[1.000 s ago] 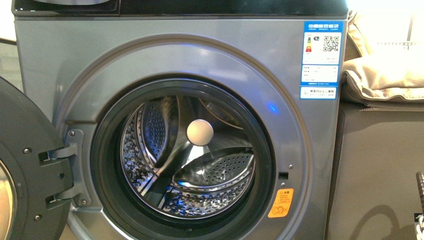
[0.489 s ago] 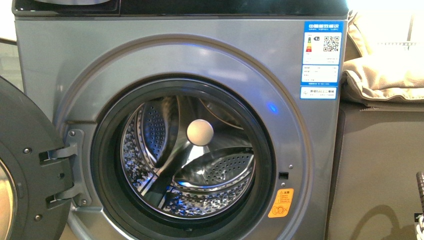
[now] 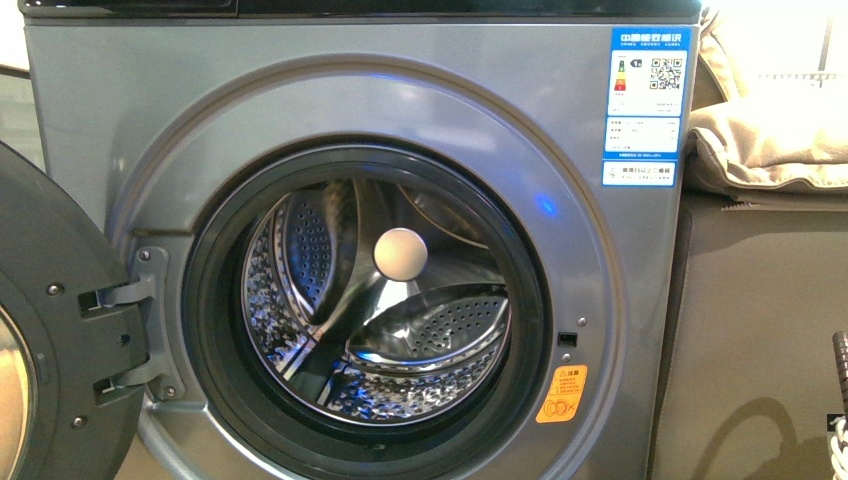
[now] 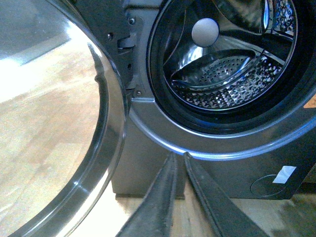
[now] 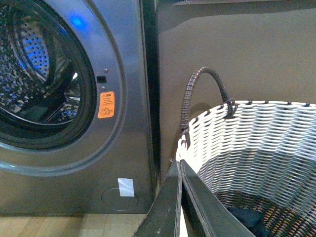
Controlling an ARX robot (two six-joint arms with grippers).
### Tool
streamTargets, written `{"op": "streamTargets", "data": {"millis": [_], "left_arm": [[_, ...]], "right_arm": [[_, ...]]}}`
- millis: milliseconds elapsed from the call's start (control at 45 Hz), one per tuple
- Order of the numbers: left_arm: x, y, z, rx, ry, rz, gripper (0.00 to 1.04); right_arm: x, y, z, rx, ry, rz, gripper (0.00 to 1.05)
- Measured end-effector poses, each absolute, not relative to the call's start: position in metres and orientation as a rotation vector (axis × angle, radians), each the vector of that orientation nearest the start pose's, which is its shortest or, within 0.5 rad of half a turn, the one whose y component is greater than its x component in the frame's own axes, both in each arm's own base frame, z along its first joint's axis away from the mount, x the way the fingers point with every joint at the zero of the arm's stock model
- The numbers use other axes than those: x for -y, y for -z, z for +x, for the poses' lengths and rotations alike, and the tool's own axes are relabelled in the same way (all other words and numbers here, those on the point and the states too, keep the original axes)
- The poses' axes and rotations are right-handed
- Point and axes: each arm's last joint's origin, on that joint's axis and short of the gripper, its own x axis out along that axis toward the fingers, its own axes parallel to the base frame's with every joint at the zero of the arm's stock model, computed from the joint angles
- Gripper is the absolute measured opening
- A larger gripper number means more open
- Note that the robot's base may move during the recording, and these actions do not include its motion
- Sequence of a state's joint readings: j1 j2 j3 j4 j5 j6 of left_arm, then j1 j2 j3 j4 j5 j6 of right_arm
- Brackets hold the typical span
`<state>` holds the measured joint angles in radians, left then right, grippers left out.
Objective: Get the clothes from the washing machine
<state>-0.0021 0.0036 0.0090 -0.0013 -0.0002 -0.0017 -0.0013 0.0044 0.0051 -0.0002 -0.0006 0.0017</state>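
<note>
The grey metallic front-loading washing machine [image 3: 120, 110] is filling most of the front view, its round dark-rimmed porthole door [image 3: 45, 330] standing swung open to the left on its hinge. The perforated steel drum [image 3: 385, 310] is showing through the black rubber-ringed opening, with a pale round cap [image 3: 400, 253] at the centre of its back wall and a ribbed paddle below; no fabric is showing inside it. A blue-white label [image 3: 648, 105] is sitting at the machine's upper right corner and an orange sticker [image 3: 561, 393] is sitting low, to the right of the opening.

Beside the machine's right flank, the white-and-grey woven basket [image 5: 256, 143] with a dark wrapped handle is standing on the floor. At its bottom a small patch of dark navy-blue fabric, the clothes [image 5: 245, 216], is lying, mostly hidden by the right gripper [image 5: 180, 170].

That gripper's jaws are pressed together, holding nothing, in front of the basket. The left gripper [image 4: 178, 160] is pointing at the machine's lower front, its jaws nearly touching and empty. Beige cushions [image 3: 770, 120] are lying on the dark surface to the right.
</note>
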Motion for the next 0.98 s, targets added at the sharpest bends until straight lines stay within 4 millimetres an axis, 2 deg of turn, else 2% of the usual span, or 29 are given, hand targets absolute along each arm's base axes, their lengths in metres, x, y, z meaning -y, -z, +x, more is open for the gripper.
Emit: {"op": "streamTargets", "data": {"millis": [333, 489, 578, 978], "left_arm": [[0.0002, -0.1662, 0.0974, 0.004, 0.002, -0.002, 0.67], [0.0002, -0.1662, 0.0974, 0.004, 0.002, -0.001, 1.00], [0.0002, -0.1662, 0.0974, 0.004, 0.002, -0.002, 0.98], [0.0002, -0.1662, 0.0974, 0.004, 0.002, -0.001, 0.98]], "right_arm": [[0.0001, -0.1649, 0.0977, 0.001, 0.000, 0.001, 0.53], [0.0001, -0.1649, 0.0977, 0.001, 0.000, 0.001, 0.88], [0.0001, -0.1649, 0.0977, 0.001, 0.001, 0.002, 0.99], [0.0001, -0.1649, 0.0977, 0.001, 0.001, 0.002, 0.97]]}}
